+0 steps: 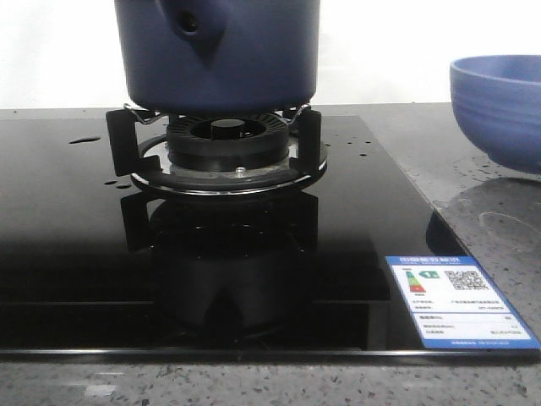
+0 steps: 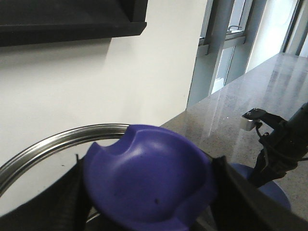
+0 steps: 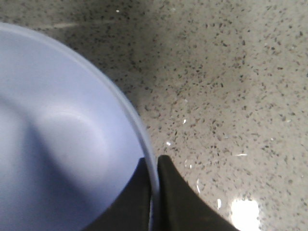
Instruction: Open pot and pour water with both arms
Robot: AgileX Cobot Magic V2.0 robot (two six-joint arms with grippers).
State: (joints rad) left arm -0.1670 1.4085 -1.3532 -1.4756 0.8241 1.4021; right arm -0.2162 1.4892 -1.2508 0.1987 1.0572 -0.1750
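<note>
Upper centre of the front view, I see the pot [image 1: 217, 55] sitting on the burner grate [image 1: 215, 148] of the black glass hob [image 1: 76, 254], its handle mount with the round hole facing the camera. Its top is cut off, so from there I cannot tell whether the lid is on. Small drops of water [image 1: 84, 139] lie on the glass at mid left.

My left gripper [image 2: 147, 192] has its dark fingers [image 2: 231, 192] closed around a deep-blue knob [image 2: 149, 178], with a steel rim [image 2: 53, 142] curving behind it. I judge that to be the lid, gripped by its knob so it can come clear of the pot.

My right gripper [image 3: 153, 192] has narrowed onto the rim of the lighter blue bowl [image 3: 57, 144], one finger inside, one outside, over the speckled counter [image 3: 231, 86]. Pinching the wall like that should keep it steady for pouring.
</note>
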